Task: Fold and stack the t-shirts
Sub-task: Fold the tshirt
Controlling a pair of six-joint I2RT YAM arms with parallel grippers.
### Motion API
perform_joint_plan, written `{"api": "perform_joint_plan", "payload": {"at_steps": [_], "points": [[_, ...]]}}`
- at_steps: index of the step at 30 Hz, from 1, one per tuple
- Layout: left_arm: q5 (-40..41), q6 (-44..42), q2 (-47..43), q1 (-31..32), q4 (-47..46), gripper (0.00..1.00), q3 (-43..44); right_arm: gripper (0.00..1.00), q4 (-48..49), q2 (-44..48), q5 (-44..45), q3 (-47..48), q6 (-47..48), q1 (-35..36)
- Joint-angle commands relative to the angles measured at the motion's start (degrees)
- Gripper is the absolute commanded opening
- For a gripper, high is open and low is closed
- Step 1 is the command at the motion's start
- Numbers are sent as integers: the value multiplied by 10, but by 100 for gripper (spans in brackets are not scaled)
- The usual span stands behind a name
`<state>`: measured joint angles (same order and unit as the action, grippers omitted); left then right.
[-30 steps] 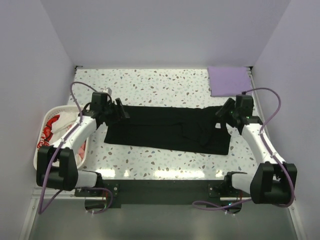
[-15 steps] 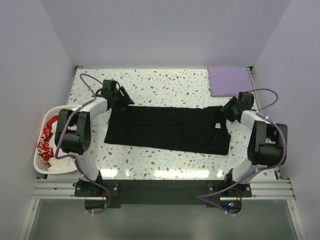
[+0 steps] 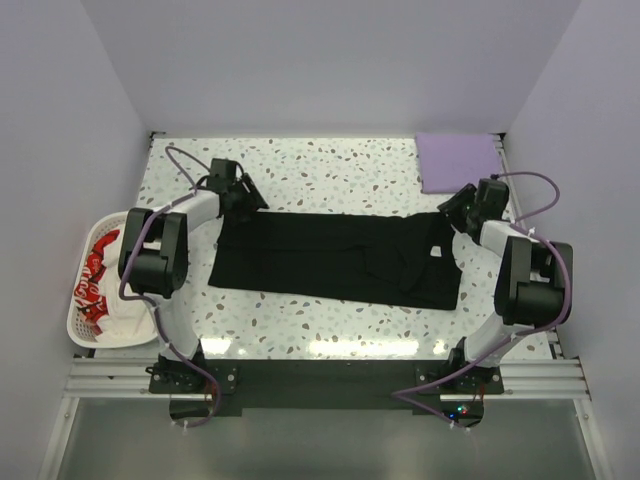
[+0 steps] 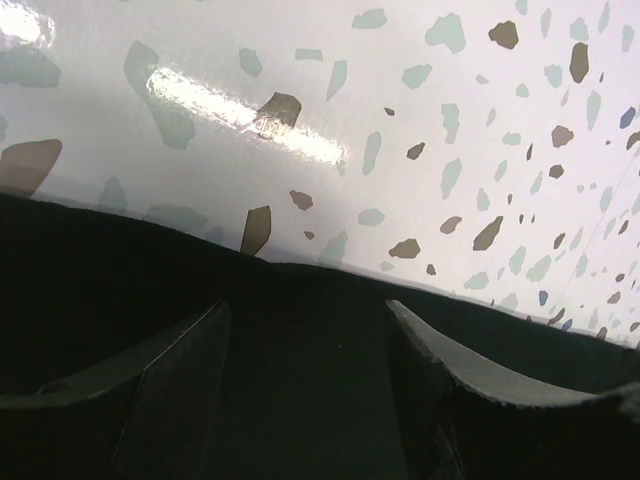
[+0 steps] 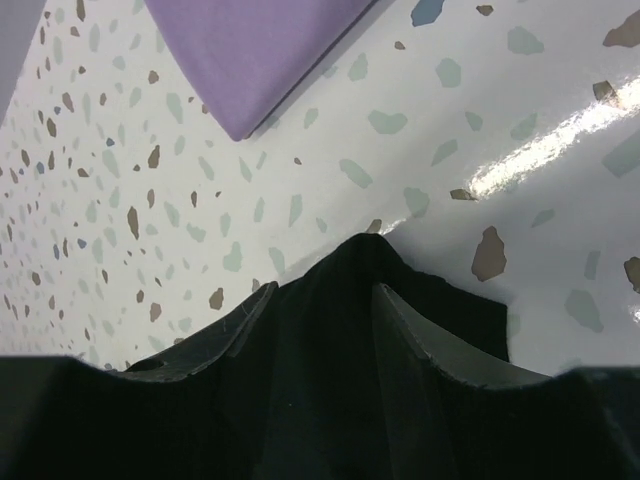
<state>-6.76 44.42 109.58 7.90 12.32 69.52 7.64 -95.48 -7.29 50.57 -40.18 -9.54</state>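
Note:
A black t-shirt (image 3: 335, 258) lies spread flat across the middle of the table. My left gripper (image 3: 246, 196) hovers at its far left corner. In the left wrist view it (image 4: 306, 305) is open, its fingers wide apart over the flat black cloth (image 4: 100, 270) near the hem. My right gripper (image 3: 450, 211) is at the far right corner. There the jaws (image 5: 325, 287) are closing on a raised peak of black fabric (image 5: 450, 310). A folded lavender t-shirt (image 3: 458, 162) lies at the back right, its corner (image 5: 250, 50) showing in the right wrist view. A red garment with white lettering (image 3: 95, 272) and a white cloth sit in the basket.
A white slotted basket (image 3: 112, 335) hangs off the table's left edge beside the left arm. Lavender walls close the table in at the back and both sides. Speckled tabletop (image 3: 330, 175) shows behind the black shirt, and a strip (image 3: 330, 325) in front of it.
Both arms have reached farther back, bringing the grippers onto the black shirt's far corners. The right jaws have narrowed on the cloth, which now bunches up between them.

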Motion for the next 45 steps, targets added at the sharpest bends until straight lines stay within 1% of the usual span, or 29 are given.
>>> {"api": "perform_joint_plan", "payload": {"at_steps": [1, 3, 7, 10, 12, 13, 16, 19, 22, 27, 32, 38, 41, 42, 43, 45], "points": [[11, 3, 12, -1, -9, 67, 21, 45, 32, -17, -5, 22, -9, -1], [12, 3, 17, -1, -9, 67, 23, 44, 33, -27, -6, 23, -9, 0], [18, 4, 25, -1, -3, 67, 26, 36, 51, -31, -13, 12, -16, -1], [21, 5, 29, -1, 3, 67, 26, 22, 56, -33, -22, 6, -23, 0], [25, 6, 34, -2, 8, 67, 27, 15, 55, -29, -19, 1, -25, 0], [26, 7, 34, -2, 10, 67, 27, 9, 53, -25, -18, -2, -25, 0], [46, 9, 36, -3, 20, 67, 27, 4, 41, -2, -3, -11, -23, -1], [58, 15, 40, -7, 31, 67, 27, 2, 11, 24, 9, -5, -5, -1], [59, 20, 41, -10, 32, 67, 21, 1, -17, 62, 30, -7, 16, -1], [62, 26, 46, -12, 33, 67, 18, 1, -62, 88, 56, -13, 52, -1], [60, 27, 53, -12, 34, 67, 18, 1, -62, 64, 71, -43, 54, -1], [60, 27, 52, -12, 36, 67, 17, 2, -65, 12, 83, -44, 49, -1], [59, 24, 48, -12, 33, 67, 19, 8, -75, -3, 84, -35, 49, -1], [55, 22, 45, -12, 30, 67, 20, 15, -75, -1, 82, -33, 49, -1], [51, 18, 42, -12, 27, 67, 23, 18, -81, 2, 78, -28, 48, -1], [47, 7, 35, -12, 26, 68, 31, 28, -107, 18, 75, -13, 49, -1]]}}
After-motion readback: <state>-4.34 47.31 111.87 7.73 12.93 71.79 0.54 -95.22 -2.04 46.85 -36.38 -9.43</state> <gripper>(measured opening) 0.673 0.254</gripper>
